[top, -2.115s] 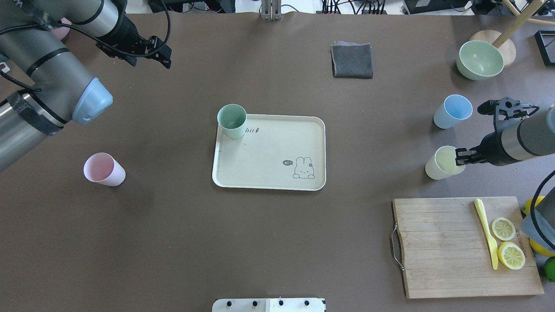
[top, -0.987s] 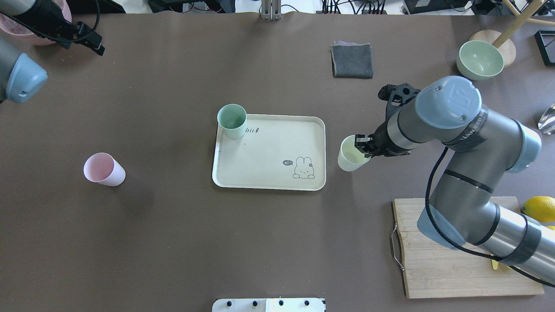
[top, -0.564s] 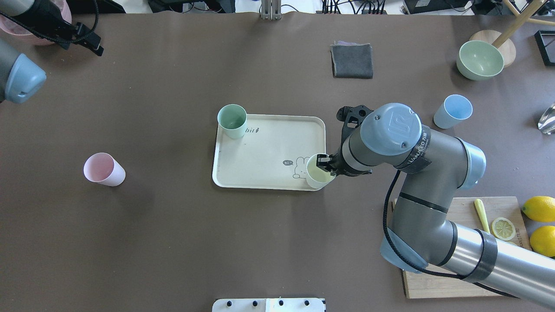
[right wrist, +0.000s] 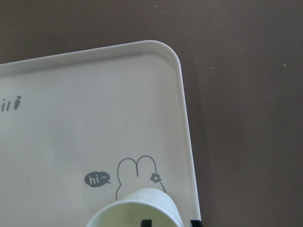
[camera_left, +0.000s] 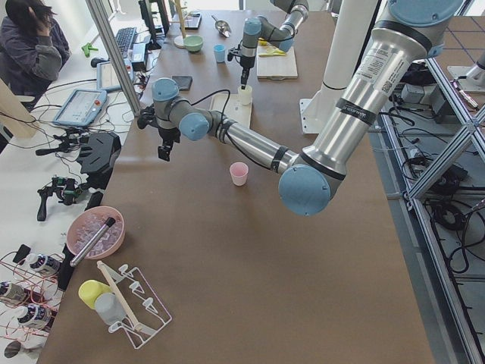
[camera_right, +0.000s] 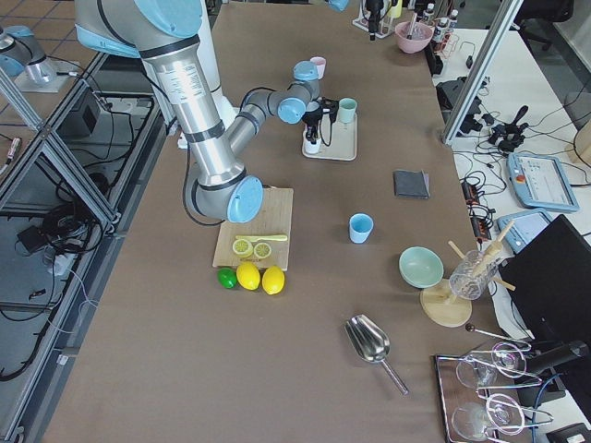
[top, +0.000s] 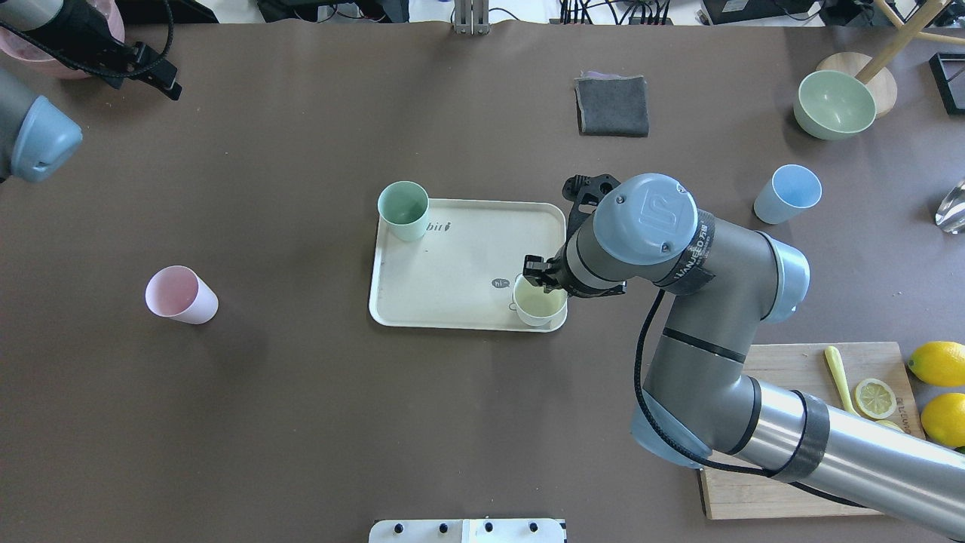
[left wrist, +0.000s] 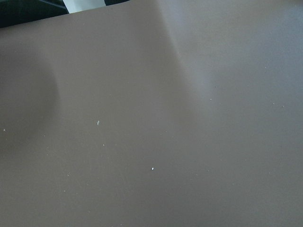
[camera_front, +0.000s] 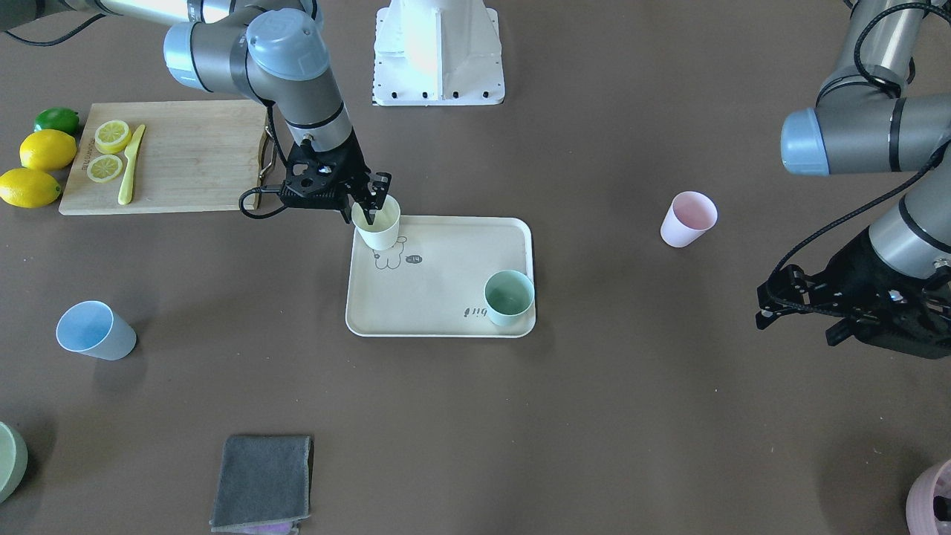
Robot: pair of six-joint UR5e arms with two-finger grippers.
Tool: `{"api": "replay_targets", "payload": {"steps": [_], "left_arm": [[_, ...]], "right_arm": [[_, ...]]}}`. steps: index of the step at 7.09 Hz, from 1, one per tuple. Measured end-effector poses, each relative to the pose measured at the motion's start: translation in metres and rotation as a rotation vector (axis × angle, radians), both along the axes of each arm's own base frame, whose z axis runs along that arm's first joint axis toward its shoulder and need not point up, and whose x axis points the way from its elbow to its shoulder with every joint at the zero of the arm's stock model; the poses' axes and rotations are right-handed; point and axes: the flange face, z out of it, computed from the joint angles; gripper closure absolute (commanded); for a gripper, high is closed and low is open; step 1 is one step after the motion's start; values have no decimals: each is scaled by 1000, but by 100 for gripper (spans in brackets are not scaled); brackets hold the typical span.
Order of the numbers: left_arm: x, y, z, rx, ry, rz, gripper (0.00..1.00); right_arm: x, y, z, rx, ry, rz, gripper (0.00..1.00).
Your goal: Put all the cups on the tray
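Pale yellow cup [top: 538,304] moved onto smooth cream tray [top: 452,260] corner, right claw [top: 546,280] opened around rim, letting go; left claw [top: 154,74] state unclear.

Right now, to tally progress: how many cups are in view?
4. Green cup and yellow cup are on the tray, the yellow released between the parted fingers of the right gripper; pink cup and blue cup stand on the table. Rack items unclear.
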Motion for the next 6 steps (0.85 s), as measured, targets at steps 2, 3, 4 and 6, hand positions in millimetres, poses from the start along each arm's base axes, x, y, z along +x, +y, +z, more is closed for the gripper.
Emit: {"api": "replay_targets", "payload": {"steps": [2,3,4,6], "left_arm": [[3,1,-1,-2,3,0,1],[3,4,-1,-3,6,0,1],[3,11,3,-4,9,2,1],[21,54,15,-67,25,-11,1]], "right_arm": [[4,-6,-2,15,2,13,0],[17,-19,-2,14,0,19,0],[39,-38,-1,9,-6,16,0],[96,-84,13,23,20,-13,0]]}}
